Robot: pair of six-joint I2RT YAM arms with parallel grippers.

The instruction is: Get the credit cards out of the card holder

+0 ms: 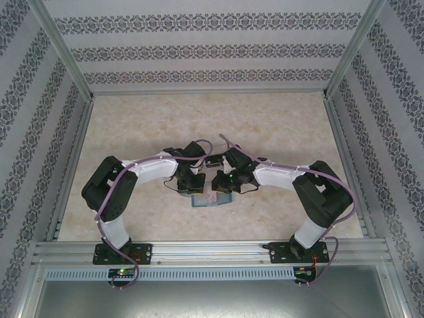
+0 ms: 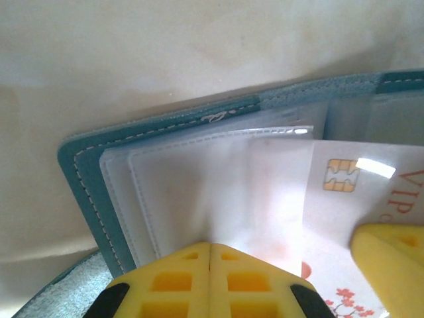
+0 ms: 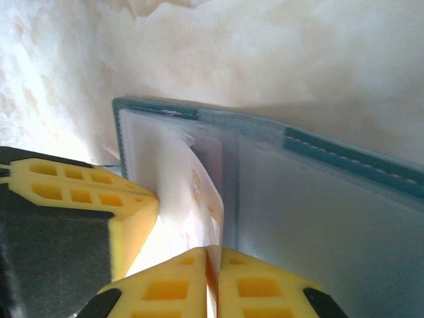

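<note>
At the middle of the pale marbled table (image 1: 278,126), where the left arm (image 1: 149,169) and the right arm (image 1: 278,175) meet, lies the card holder (image 1: 211,201), opened flat with its teal edge showing. From above I get little more than the near part of it, because both arm ends hang over it. Around it I see bare tabletop, patterned walls (image 1: 199,50) and the aluminium rail (image 1: 212,250) at the near edge.

The left gripper (image 2: 210,281) has its yellow fingers pressed together, tips at the near edge of the clear sleeve (image 2: 192,192) on one panel. Whether they nip the plastic or just bear down on it I cannot tell. The right gripper (image 3: 212,281) has its fingers closed too. Its own camera shows the thin edge of a credit card (image 2: 344,212) running into the seam between them, so I read that as a pinch on the card. That card is partly out of its pocket, one end under the cloudy sleeve.

The left wrist camera gives me what the others do not: the card's face, white with a gold chip (image 2: 340,175), red lettering and red blossoms. The right wrist camera shows a left finger standing just beside the card on the sleeve, crowding that side.
</note>
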